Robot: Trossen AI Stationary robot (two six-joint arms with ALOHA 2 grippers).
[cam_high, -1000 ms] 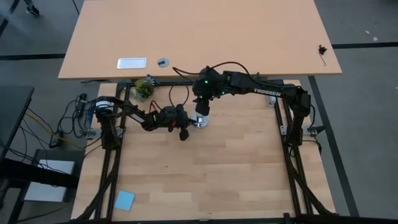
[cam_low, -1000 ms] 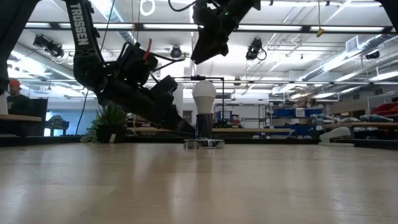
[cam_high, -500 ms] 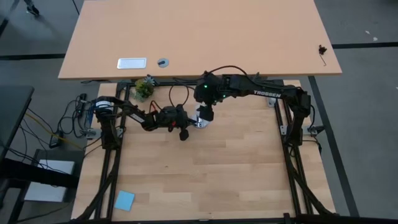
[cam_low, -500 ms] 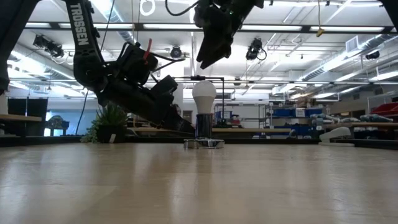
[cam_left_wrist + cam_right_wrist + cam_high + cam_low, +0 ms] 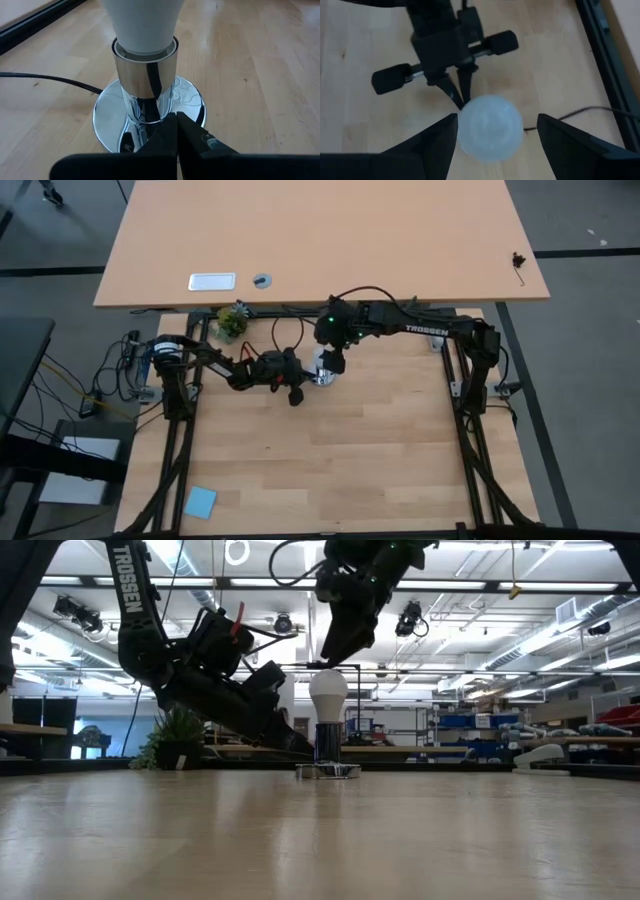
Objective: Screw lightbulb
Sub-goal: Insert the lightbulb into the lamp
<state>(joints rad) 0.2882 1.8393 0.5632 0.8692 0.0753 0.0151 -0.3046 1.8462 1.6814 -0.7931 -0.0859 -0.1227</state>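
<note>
Right hand (image 5: 492,142) hangs over the lightbulb (image 5: 328,693) at the centre of the low view, its two fingers (image 5: 435,145) spread wide to either side of the white globe and not touching it, so it holds nothing. In the high view this hand (image 5: 334,361) sits just above centre of the frame, at the rear part of the bench (image 5: 340,470). The lightbulb stands upright in a chrome socket (image 5: 145,75) on a round mirrored base (image 5: 192,102), with a black cord (image 5: 45,79) trailing off toward the left of the left wrist view. Left hand (image 5: 176,135), fingers pressed fully together with nothing between them, points its tips at the foot of the socket stem, touching or nearly touching it; in the high view it lies left of centre (image 5: 296,378).
</note>
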